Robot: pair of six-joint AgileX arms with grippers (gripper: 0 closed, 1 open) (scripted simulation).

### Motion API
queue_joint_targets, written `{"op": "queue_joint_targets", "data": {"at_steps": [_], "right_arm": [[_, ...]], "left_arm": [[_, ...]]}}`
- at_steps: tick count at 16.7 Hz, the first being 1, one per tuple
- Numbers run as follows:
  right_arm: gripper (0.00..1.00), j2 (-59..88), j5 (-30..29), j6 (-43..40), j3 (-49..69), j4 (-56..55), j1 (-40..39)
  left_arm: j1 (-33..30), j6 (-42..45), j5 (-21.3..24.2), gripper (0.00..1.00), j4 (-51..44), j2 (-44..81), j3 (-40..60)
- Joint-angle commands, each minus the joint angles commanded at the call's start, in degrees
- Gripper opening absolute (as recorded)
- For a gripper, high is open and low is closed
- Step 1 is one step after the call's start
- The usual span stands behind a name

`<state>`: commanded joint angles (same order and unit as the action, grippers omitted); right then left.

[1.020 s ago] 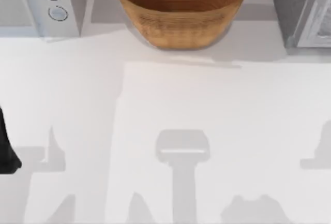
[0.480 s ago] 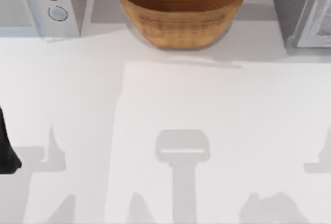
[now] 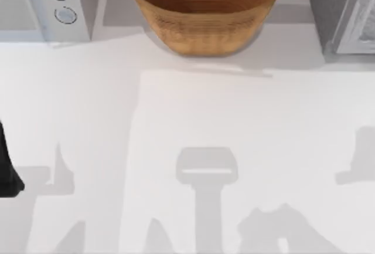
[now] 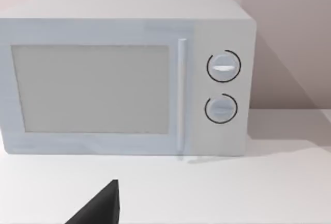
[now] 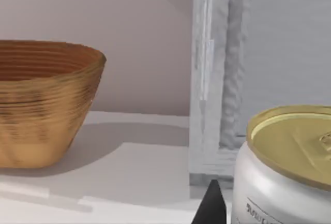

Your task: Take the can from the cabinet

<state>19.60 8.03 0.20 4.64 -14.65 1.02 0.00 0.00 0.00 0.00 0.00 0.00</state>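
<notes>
The can has a gold-yellow lid and a white body, and sits very close in the right wrist view. It is in front of the grey cabinet's frame, outside the cabinet. My right gripper is not yet shut on the can, with one dark fingertip just off its left side. The other fingertip is hidden behind the can. My left arm stays parked at the table's left edge. Its gripper is open, and one dark fingertip points towards the microwave with nothing near it.
A wicker bowl stands at the back middle. A white microwave with two dials is at the back left, and the grey cabinet at the back right. Arm shadows lie across the white table.
The right arm's shadow at the table's front right has shifted left and grown. The shadow patch at the right edge moved up a little. The left arm has not moved.
</notes>
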Motion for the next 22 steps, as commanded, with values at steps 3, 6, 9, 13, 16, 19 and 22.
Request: {"op": "queue_joint_targets", "data": {"at_steps": [3,6,9,13,16,19,22], "right_arm": [[0.00,14.04,5.68,0.12,3.48,-10.79,1.04],[0.00,30.18,12.14,0.27,7.49,-23.18,2.28],[0.00,47.28,18.96,0.44,11.75,-36.31,3.62],[0.00,69.76,27.87,0.67,17.34,-53.53,5.40],[0.00,85.00,33.88,0.82,21.12,-65.15,6.60],[0.00,97.60,38.84,0.94,24.22,-74.71,7.58],[0.00,106.49,42.34,1.02,26.39,-81.42,8.26]], "left_arm": [[0.00,0.00,0.00,1.00,0.00,0.00,0.00],[0.00,0.00,0.00,1.00,0.00,0.00,0.00],[0.00,0.00,0.00,1.00,0.00,0.00,0.00],[0.00,0.00,0.00,1.00,0.00,0.00,0.00],[0.00,0.00,0.00,1.00,0.00,0.00,0.00],[0.00,0.00,0.00,1.00,0.00,0.00,0.00],[0.00,0.00,0.00,1.00,0.00,0.00,0.00]]}}
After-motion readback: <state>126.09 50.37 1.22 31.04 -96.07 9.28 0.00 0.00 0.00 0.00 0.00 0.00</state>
